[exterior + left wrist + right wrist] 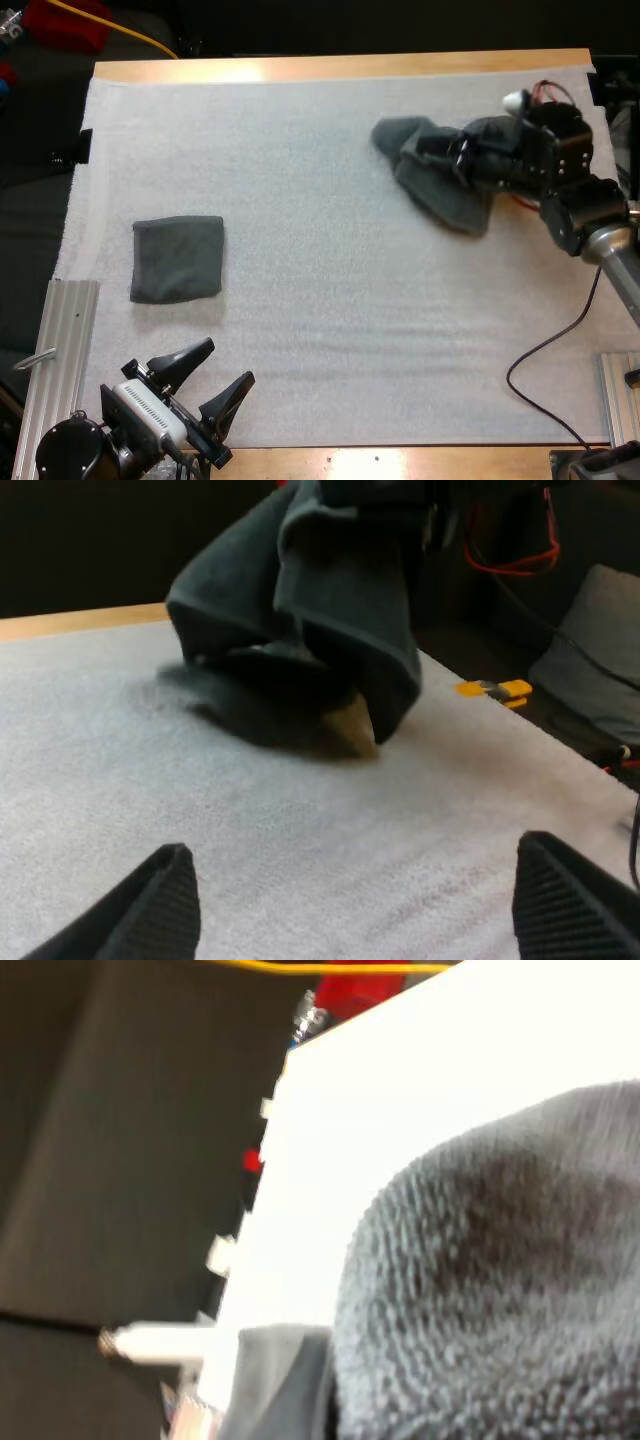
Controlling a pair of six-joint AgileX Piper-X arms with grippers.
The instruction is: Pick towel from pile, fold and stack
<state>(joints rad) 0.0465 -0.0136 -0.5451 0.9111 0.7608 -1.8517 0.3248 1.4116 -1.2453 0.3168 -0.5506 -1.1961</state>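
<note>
A folded dark grey-green towel point(177, 259) lies flat on the mat's left side. At the far right, a crumpled towel point(447, 188) hangs from my right gripper point(434, 151), which is shut on its upper part. In the left wrist view this towel point(300, 610) dangles just above the mat with more dark cloth beneath it. In the right wrist view its nubbly cloth point(500, 1280) sits right at the camera. My left gripper point(212, 384) rests at the mat's near left edge, open, its fingers point(160, 910) wide apart with nothing between them.
The white mat point(330, 250) stretches between the two towels. Aluminium rails stand at the near left point(68, 350) and near right point(620, 395) of the table. A black cable point(545, 360) loops over the mat's right side.
</note>
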